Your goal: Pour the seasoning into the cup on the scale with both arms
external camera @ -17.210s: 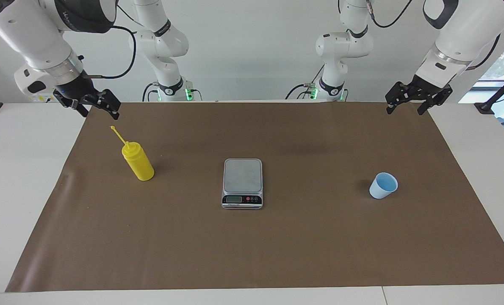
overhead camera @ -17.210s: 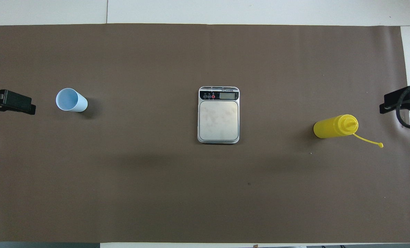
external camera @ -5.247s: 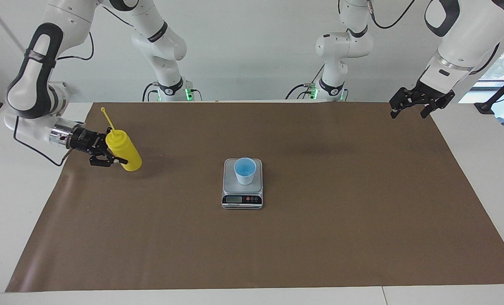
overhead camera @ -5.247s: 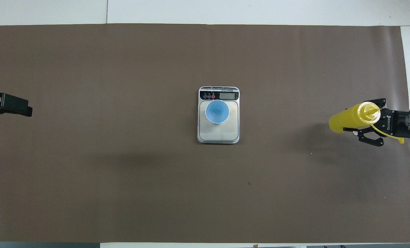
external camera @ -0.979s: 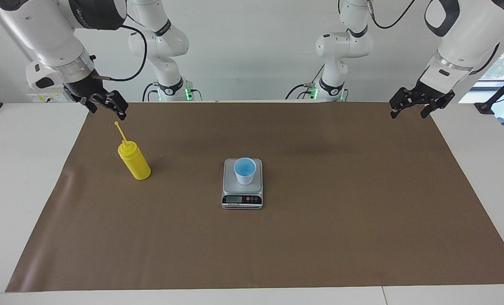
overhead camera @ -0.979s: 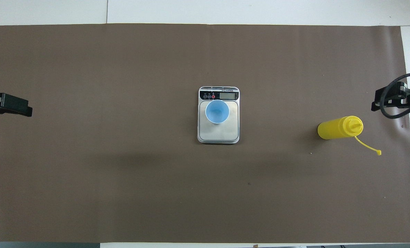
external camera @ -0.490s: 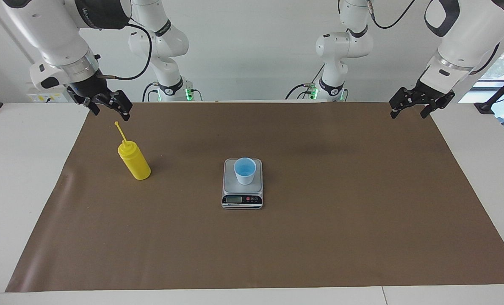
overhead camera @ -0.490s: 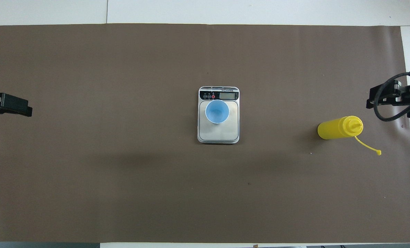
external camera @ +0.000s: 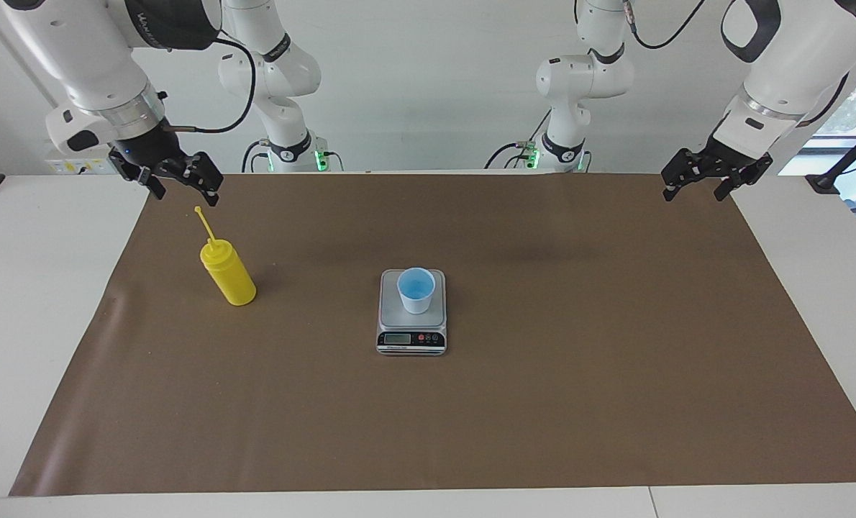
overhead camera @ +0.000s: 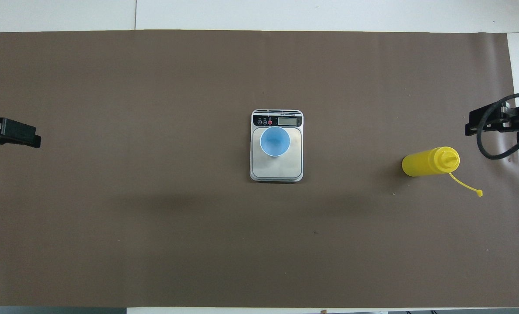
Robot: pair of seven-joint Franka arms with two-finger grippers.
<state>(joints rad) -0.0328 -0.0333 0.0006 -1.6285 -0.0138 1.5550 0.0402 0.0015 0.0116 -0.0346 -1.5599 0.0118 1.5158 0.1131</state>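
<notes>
The cup [external camera: 416, 290] stands upright on the platform of the scale [external camera: 411, 327] at the middle of the brown mat [external camera: 471, 432] that covers the desk [external camera: 47, 302]. The seasoning bottle [external camera: 228, 274] stands upright on the mat toward the right arm's end, well apart from the scale; in the facing view it sits at about nine o'clock from the cup, with its thin tethered cap sticking up toward eleven o'clock.

The right claw [external camera: 180, 180] hangs in the air at about eleven o'clock from the bottle in the facing view, over the mat's corner on the robots' side, fingers spread wide and holding nothing. The left claw [external camera: 700, 178] waits over the other corner on the robots' side, at about two o'clock from the scale, also wide and empty.

Going by how things lie, the cup-on-scale step is done and the bottle has been picked up and set back down by the right claw. Whether any seasoning is already in the cup is hard to tell: its blue inside looks plain, but a small amount would not show. If the pour is not yet made, the next move calls for the right claw to come down beside the bottle, close around its body, carry it over the cup and tip the nozzle down.
</notes>
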